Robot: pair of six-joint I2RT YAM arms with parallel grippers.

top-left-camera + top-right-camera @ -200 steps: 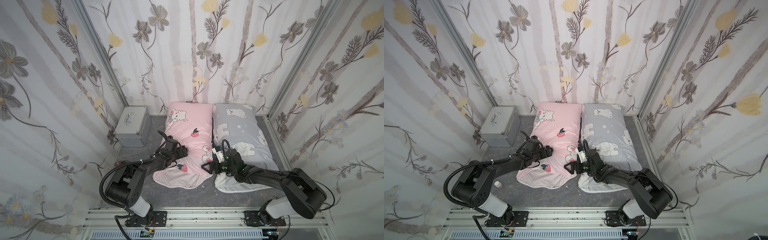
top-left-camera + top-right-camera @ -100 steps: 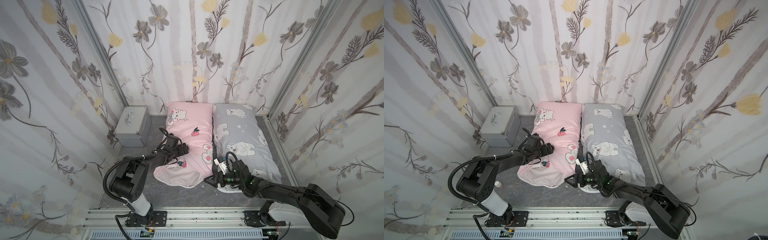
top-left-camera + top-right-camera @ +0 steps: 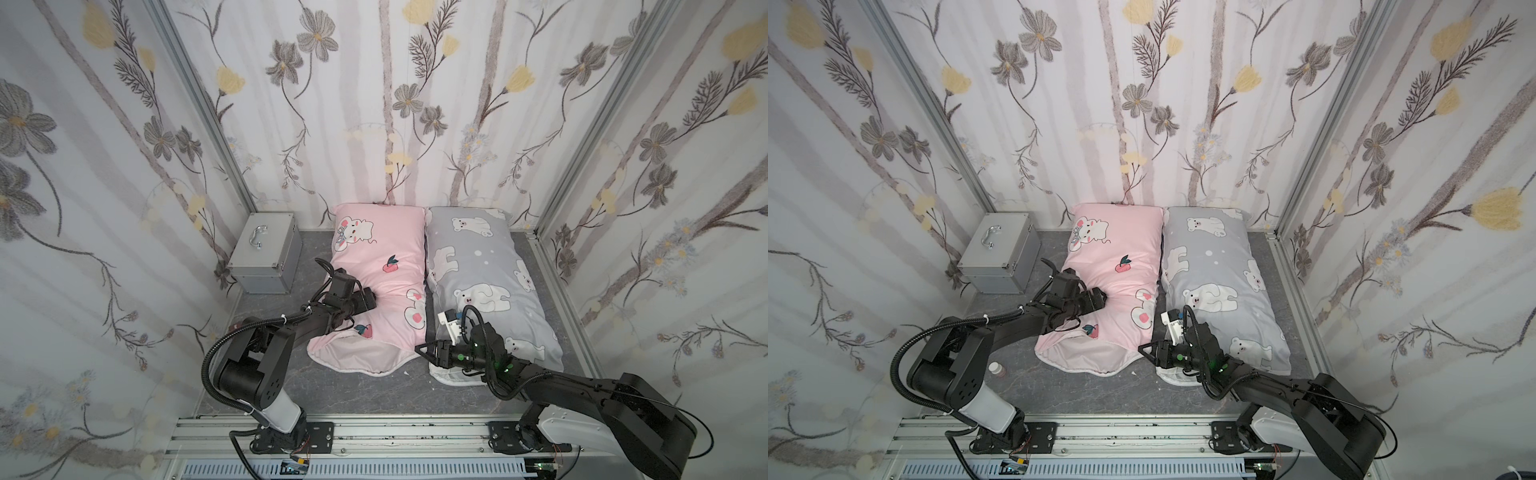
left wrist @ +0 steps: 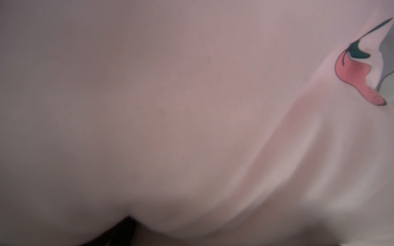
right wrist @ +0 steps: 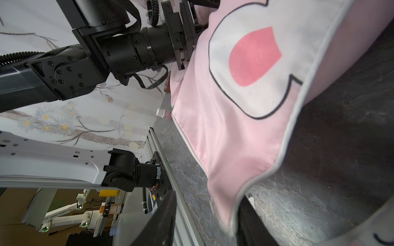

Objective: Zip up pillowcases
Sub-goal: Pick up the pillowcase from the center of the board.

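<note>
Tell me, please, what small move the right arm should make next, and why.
Probably close the right tool fully on the pink pillowcase corner: it lies between the fingers with a gap beside it, and that end gapes unzipped.

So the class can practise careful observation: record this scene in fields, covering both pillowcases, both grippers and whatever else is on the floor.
pink pillowcase: near end gaping open, lining showing
grey pillowcase: alongside the pink one, touching it
left gripper: open, pressing on the pink pillowcase
right gripper: jaws apart, pink pillowcase's near corner between them
case: shut, apart from the pillowcases, on the pink one's side
bottle: small, beside the left arm
</note>
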